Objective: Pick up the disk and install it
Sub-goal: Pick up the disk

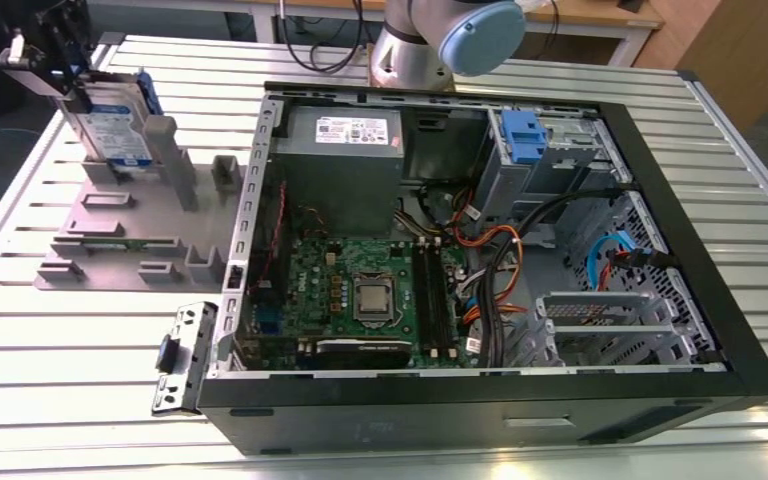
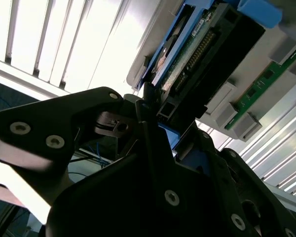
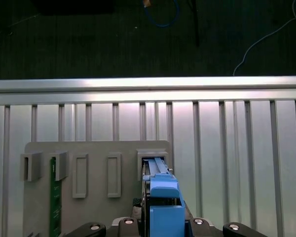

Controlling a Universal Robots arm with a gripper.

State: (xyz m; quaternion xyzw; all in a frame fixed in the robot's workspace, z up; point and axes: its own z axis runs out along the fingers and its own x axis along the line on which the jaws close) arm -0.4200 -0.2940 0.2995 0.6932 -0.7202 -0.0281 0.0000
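The disk (image 1: 115,122), a silver drive in a blue caddy, stands on edge in a slot at the far end of the grey fixture (image 1: 117,225), on the exterior view's left. My gripper (image 1: 64,82) is at the disk's upper end, its fingers closed against the two faces. In the first wrist view the blue caddy (image 3: 163,207) sits between the gripper (image 3: 163,224) and its lower end is in the fixture slot (image 3: 153,163). In the second wrist view the disk's connector edge (image 2: 197,49) shows just beyond the dark fingers (image 2: 148,106).
The open computer case (image 1: 704,330) lies on the slatted metal table (image 1: 37,400), with a second blue caddy (image 1: 520,135) in its drive bay and a grey power supply (image 1: 344,130) beside it. A green memory stick (image 1: 115,243) rests in the fixture. A loose bracket (image 1: 184,355) lies near the case.
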